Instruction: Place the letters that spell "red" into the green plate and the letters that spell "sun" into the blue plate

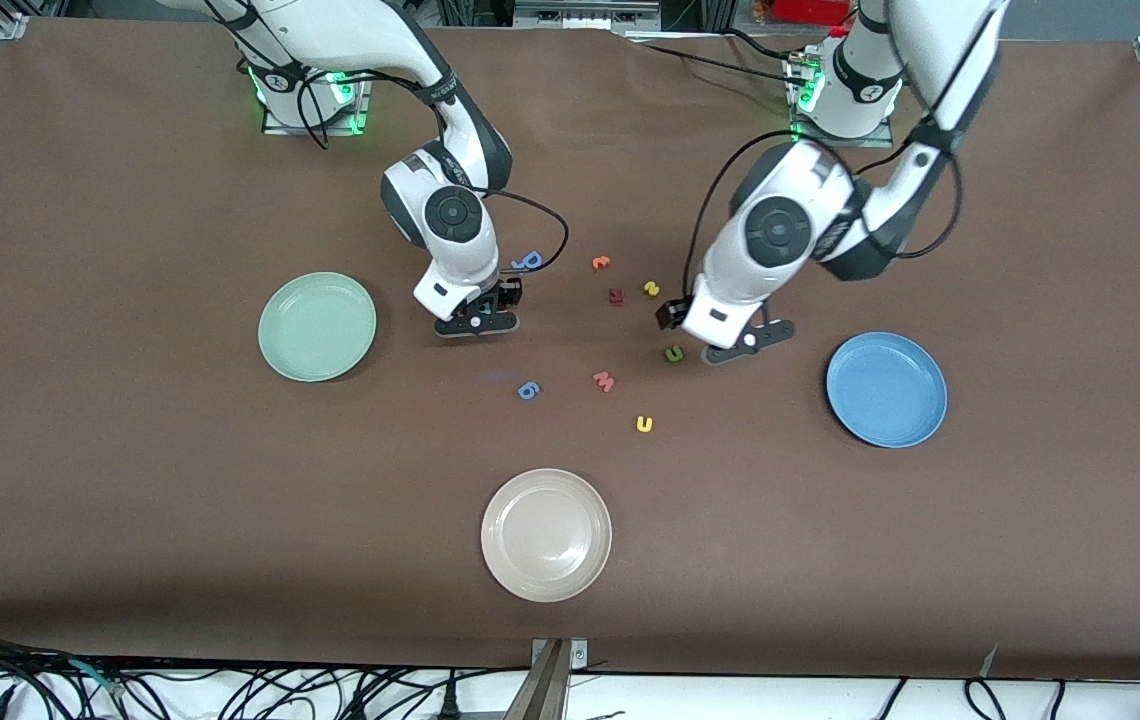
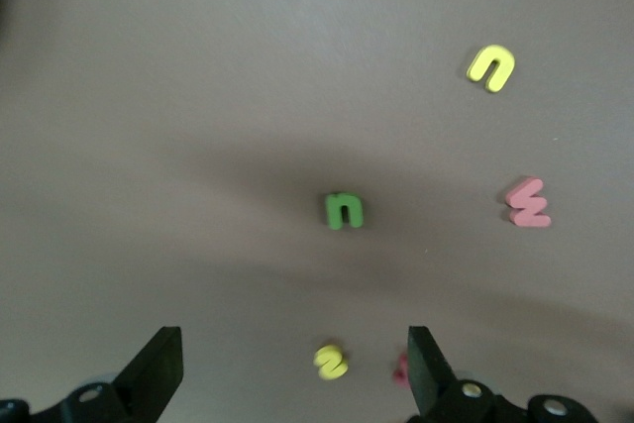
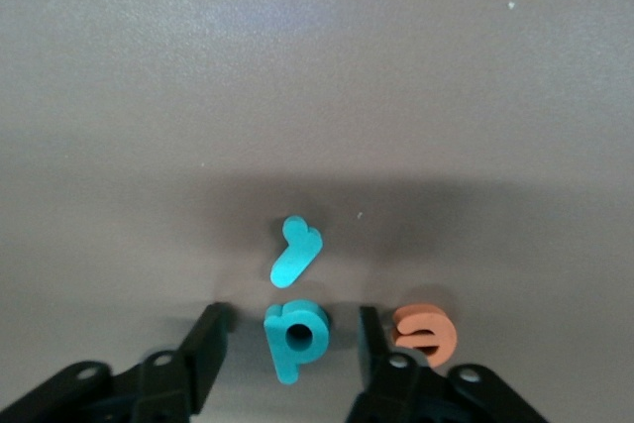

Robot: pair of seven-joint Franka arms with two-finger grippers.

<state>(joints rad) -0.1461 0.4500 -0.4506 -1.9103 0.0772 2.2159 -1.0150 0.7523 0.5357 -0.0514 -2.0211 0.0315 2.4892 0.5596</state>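
I see small, thick foam letters scattered mid-desk on the matte brown cloth. The right gripper (image 3: 287,344) sits low, its jaws partly closed around the teal d (image 3: 294,337) without clearly pinching it; the teal r (image 3: 294,251) lies just beside, the orange e (image 3: 426,334) outside one finger. The left gripper (image 2: 294,369) hovers wide open over the green n (image 2: 344,211), with yellow s (image 2: 331,362) and u (image 2: 491,66) nearby. The smooth round green plate (image 1: 317,326) and blue plate (image 1: 886,389) hold nothing.

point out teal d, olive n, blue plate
teal d (image 3: 295,336): right wrist view, on its round bowl.
olive n (image 2: 344,211): left wrist view, on its arch.
blue plate (image 1: 885,389): front view, on its bare floor.
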